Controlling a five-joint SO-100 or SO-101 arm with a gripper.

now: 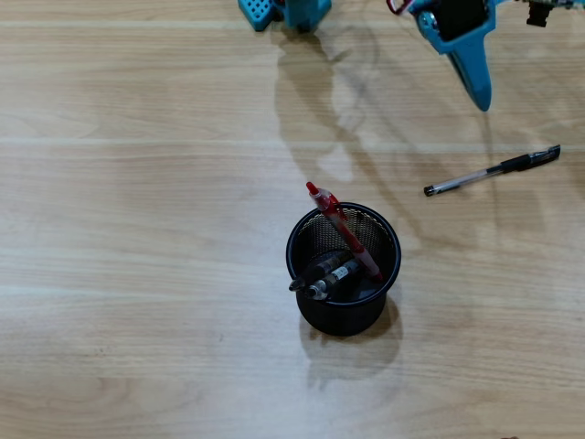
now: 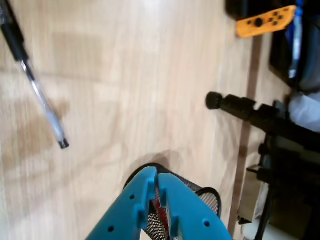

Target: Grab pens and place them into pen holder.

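Blue claw [image 1: 479, 99], pressed together and empty at one o'clock of the black wire-mesh pen holder [image 1: 343, 262], needed spreading before straddling mid-barrel the last black-and-clear pen [image 1: 492, 171] lying on the pale wooden bench [image 1: 137, 229].

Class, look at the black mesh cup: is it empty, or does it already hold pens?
Not empty. In the overhead view the cup stands upright holding a red pen and dark pens; one black pen lies outside.

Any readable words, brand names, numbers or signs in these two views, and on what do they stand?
None can be read.
Black pen on the table: no print resolves on its barrel.
Pens in the pen holder: any marks are too small and blurred.
Orange controller in the wrist view: buttons only, no legible marking.
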